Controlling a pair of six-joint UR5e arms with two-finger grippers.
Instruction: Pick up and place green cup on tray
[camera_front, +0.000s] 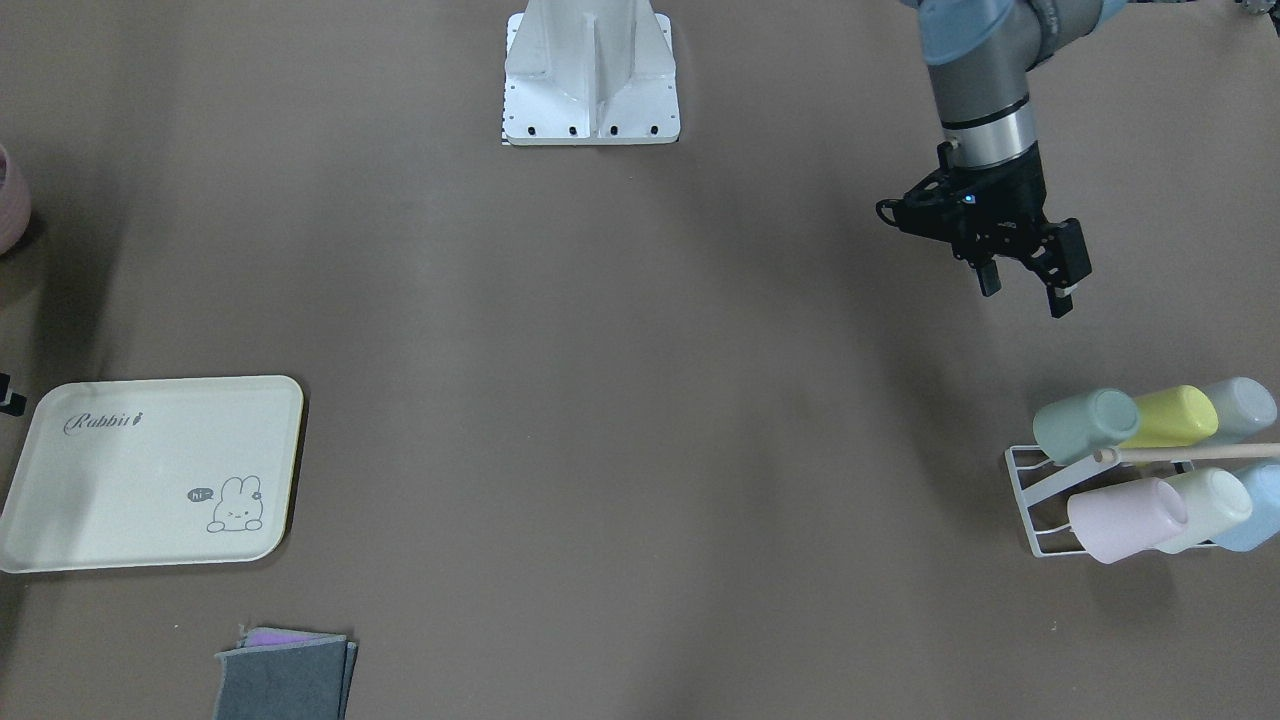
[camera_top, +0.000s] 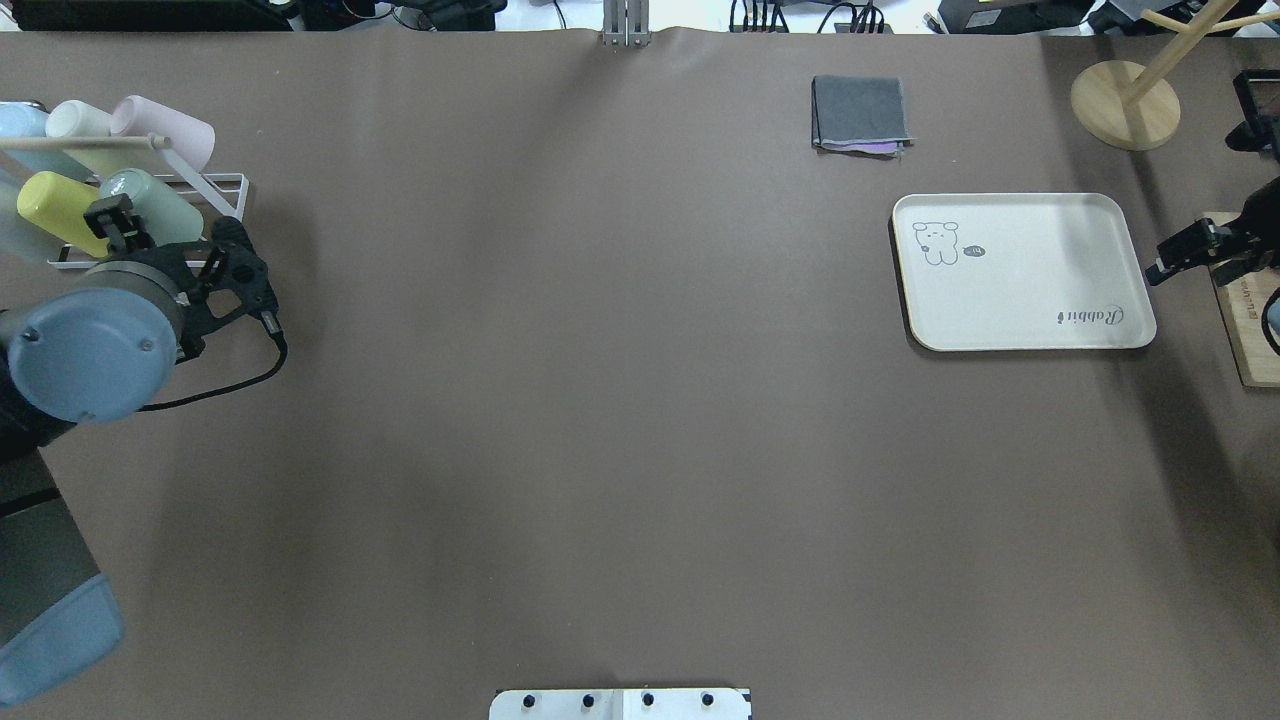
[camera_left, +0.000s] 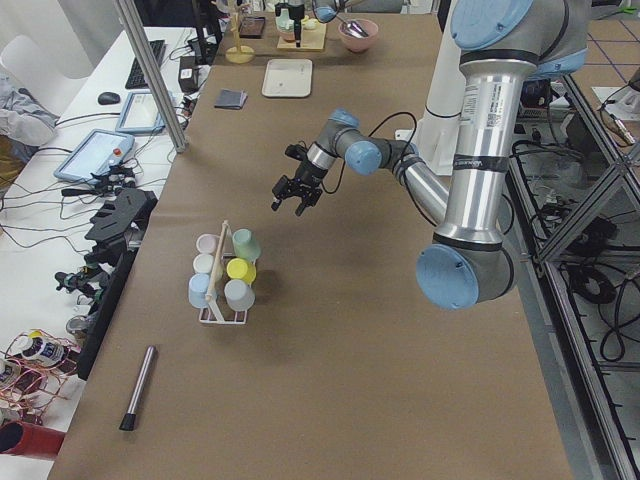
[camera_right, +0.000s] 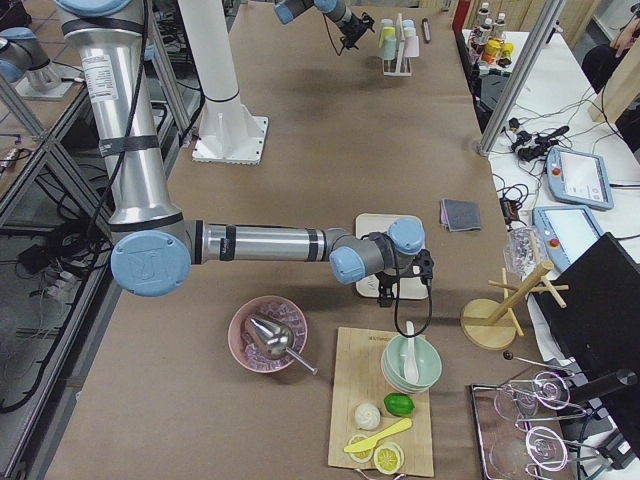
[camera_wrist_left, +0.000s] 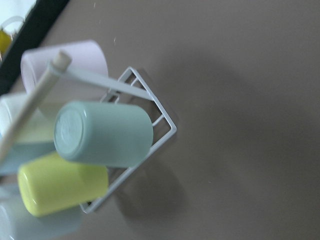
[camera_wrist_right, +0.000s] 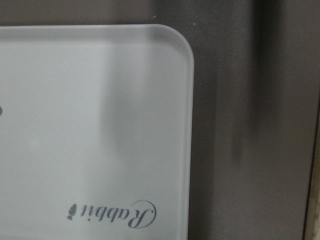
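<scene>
Brown table (camera_front: 640, 400) w/ paper cover; L gripper (camera_front: 1026, 296) spread, empty; R gripper (camera_top: 1160, 266) spread, empty.

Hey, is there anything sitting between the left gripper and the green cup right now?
Nothing. In the front-facing view only bare brown table separates the left gripper from the green cup.

- The green cup (camera_front: 1085, 425), a plain matte mint tumbler without a handle, is being held on its side on a white wire rack (camera_front: 1030, 490) at the left end, its base being turned outward.
- The tray (camera_top: 1030, 290), cream with rounded corners and a raised rim, is being kept flat toward the far right, its "Rabbit" script and bunny drawing being shown face up.
</scene>
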